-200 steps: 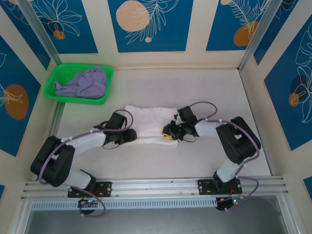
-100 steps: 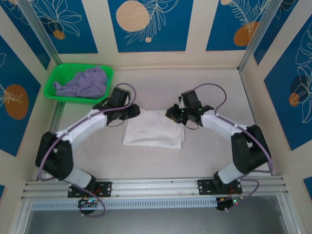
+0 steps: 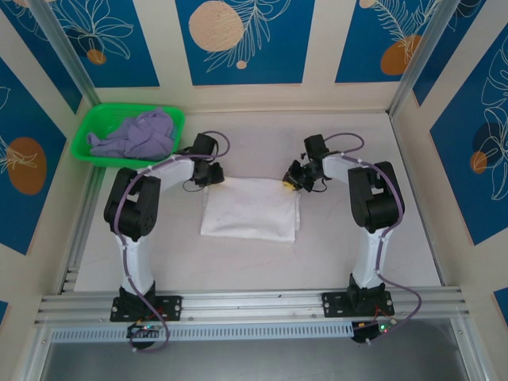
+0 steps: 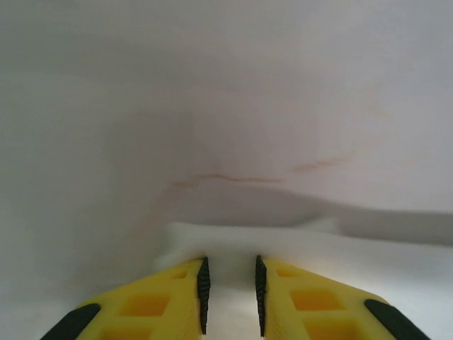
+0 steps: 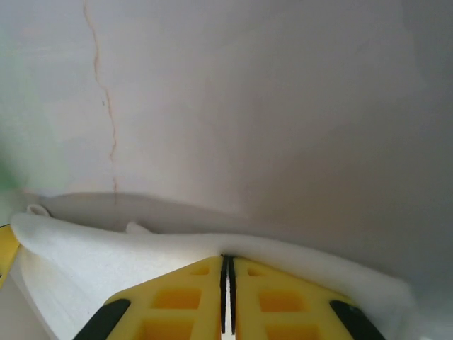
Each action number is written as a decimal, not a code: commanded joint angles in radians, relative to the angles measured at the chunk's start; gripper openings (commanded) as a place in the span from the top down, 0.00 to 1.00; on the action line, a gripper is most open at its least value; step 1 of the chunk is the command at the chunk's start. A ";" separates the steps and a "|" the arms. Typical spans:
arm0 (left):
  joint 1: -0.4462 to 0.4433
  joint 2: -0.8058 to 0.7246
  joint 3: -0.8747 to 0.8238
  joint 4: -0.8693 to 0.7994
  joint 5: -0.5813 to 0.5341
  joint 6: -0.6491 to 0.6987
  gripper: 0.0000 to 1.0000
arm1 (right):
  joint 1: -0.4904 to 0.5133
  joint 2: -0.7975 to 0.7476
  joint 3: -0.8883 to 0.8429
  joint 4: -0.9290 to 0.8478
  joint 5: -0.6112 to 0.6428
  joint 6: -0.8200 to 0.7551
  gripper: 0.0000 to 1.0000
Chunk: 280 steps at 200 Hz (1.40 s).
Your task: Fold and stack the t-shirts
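The white t-shirt [image 3: 250, 208] lies folded flat as a rectangle in the middle of the table. My left gripper [image 3: 208, 173] is at its far left corner. In the left wrist view the left gripper [image 4: 231, 263] is part open over the edge of the white t-shirt [image 4: 297, 244]. My right gripper [image 3: 295, 181] is at the far right corner. There the right gripper [image 5: 226, 258] has its jaws almost together, just over the edge of the white t-shirt [image 5: 85, 248]. The lavender t-shirt [image 3: 135, 135] lies crumpled in the basket.
The green plastic basket [image 3: 83, 143] stands at the back left, close behind my left arm. Patterned walls and metal posts close in the table [image 3: 357, 238] on three sides. Bare tabletop lies right of and in front of the shirt.
Both grippers have gone from the near edge of the white t-shirt to its far corners, and both arms now reach further back. Both pairs of jaws have narrowed.
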<state>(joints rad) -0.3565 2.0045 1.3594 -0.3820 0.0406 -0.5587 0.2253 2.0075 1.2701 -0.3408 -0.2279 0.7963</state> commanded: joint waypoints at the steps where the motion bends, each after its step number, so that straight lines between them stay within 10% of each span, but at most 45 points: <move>1: 0.045 0.006 -0.027 -0.008 -0.045 -0.020 0.73 | -0.028 0.015 0.003 -0.020 -0.057 -0.029 0.84; 35: 0.045 -0.068 -0.040 0.000 -0.005 -0.014 0.62 | -0.048 -0.144 -0.094 0.044 -0.072 -0.027 0.65; 82: 0.003 -0.352 -0.125 -0.015 0.003 -0.035 0.07 | -0.022 -0.460 -0.324 0.023 0.048 -0.101 0.11; 98: -0.039 -0.480 -0.189 -0.035 -0.035 -0.040 0.00 | 0.008 -0.455 -0.336 -0.054 0.068 -0.150 0.08; 160: -0.148 -1.014 -0.356 -0.340 -0.188 -0.024 0.00 | 0.131 -0.281 -0.276 -0.173 0.245 -0.186 0.26; 198: -0.148 -1.241 -0.317 -0.538 -0.191 0.022 0.00 | 0.136 -0.163 -0.184 -0.186 0.281 -0.187 0.64; 239: -0.148 -1.268 -0.261 -0.612 -0.285 0.115 0.00 | 0.046 -0.068 -0.015 -0.207 0.301 -0.207 0.99; 280: -0.147 -1.218 -0.333 -0.530 -0.387 0.202 0.00 | -0.116 0.059 0.266 -0.297 0.343 -0.227 1.00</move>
<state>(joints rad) -0.5018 0.7616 1.0737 -0.9333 -0.2558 -0.4351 0.2123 2.0033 1.3937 -0.5766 0.0612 0.5858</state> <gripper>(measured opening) 0.999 0.070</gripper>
